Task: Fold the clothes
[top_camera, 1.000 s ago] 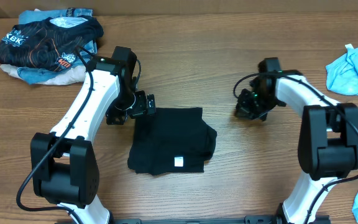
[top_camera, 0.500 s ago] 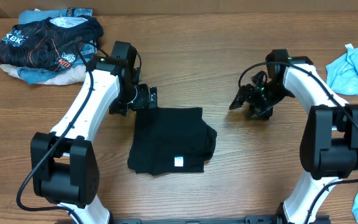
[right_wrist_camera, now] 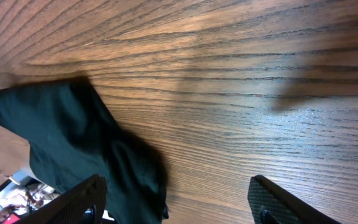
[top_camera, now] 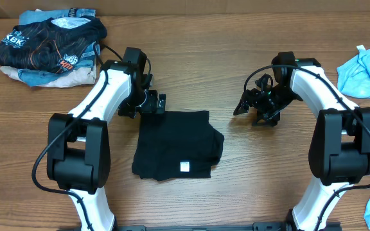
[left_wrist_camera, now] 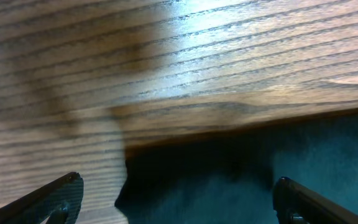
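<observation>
- Black T-shirt [top_camera: 175, 144] lay partly folded on the table [top_camera: 249, 179], between the arms.
- Left gripper [top_camera: 153, 104] stood wide, empty, at its far corner; right gripper [top_camera: 241, 108] spread, empty, well apart.
- Fabric judged soft, limp, light — pinch a corner edge.

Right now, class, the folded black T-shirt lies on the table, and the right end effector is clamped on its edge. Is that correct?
No. The black T-shirt does lie on the table, but the right end effector is not clamped on its edge: the overhead view shows it open, over bare wood off to the shirt's right.
</observation>
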Available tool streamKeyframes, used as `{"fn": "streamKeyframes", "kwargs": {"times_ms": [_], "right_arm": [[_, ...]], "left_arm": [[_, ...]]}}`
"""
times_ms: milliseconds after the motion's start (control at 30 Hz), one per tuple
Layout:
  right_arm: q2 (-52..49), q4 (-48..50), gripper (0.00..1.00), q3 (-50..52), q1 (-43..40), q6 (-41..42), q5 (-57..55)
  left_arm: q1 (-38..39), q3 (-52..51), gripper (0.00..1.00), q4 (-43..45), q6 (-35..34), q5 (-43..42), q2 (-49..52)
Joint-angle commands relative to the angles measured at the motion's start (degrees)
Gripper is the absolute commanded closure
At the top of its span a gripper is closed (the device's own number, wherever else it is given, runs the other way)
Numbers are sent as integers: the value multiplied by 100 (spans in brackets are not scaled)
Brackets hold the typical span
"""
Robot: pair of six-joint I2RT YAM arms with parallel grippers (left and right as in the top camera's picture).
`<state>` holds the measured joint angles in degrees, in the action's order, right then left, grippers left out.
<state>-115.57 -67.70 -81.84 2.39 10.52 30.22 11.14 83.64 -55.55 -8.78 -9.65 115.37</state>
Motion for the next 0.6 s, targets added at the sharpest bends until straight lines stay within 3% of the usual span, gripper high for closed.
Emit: {"fn": "streamKeyframes", "kwargs": {"times_ms": [0, 267, 567], "right_arm": [[166, 7, 23, -105, 22, -61, 76], [166, 4, 24, -105, 22, -144, 76], [166, -37, 28, -105, 22, -144, 76]], "left_arm": [[-37, 42, 0, 85, 177, -39, 114], [-35, 42, 1, 168, 304, -354, 184], [-35, 42, 23, 153, 295, -527, 616]]}}
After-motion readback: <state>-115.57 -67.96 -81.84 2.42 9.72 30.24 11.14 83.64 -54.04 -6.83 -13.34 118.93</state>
